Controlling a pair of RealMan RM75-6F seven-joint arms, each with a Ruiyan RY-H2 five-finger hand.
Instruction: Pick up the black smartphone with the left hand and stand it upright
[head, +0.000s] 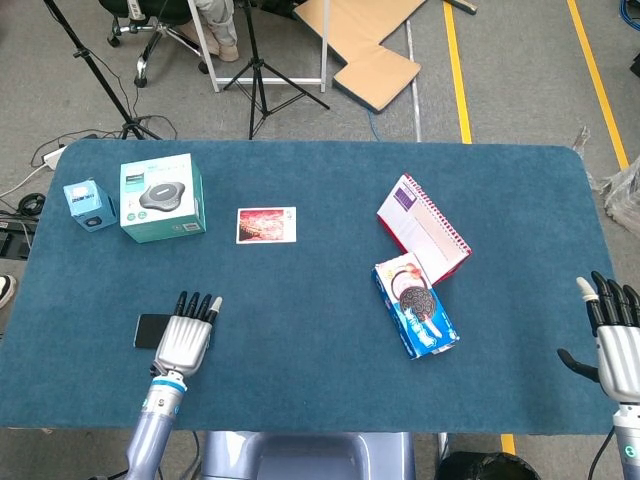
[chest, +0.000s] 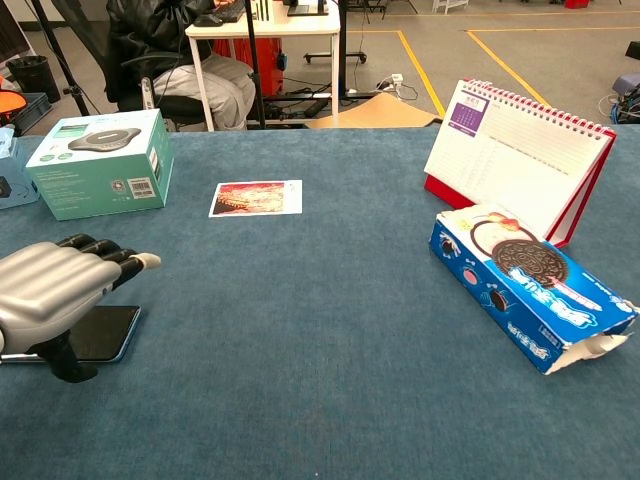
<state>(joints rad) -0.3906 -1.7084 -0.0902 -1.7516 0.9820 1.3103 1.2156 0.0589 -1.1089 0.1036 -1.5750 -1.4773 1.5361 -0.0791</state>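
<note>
Bench (head: 300, 330): blue cloth top carrying everything.
Left hand (head: 184, 340): at 8 o'clock, palm down, fingers straight, lying over the right part of the black smartphone (head: 150, 330).
Right hand (head: 616, 340): at 4 o'clock edge, fingers spread upward, holding nothing.
Cookie box (head: 415, 310): at 3 o'clock, touching the calendar (head: 422, 228).
Photo card (head: 267, 224): at 11 o'clock.
Teal box (head: 161, 196): at 10 o'clock, small blue box (head: 89, 204) beside it.

No legible wording anywhere. Only blurred small print and a barcode on the side of the teal cardboard speaker box (chest: 98, 162); faint ruled grid, unreadable, on the white spiral-bound desk calendar with red base (chest: 520, 160); logo too blurred to read on the blue cookie box (chest: 528, 285).
</note>
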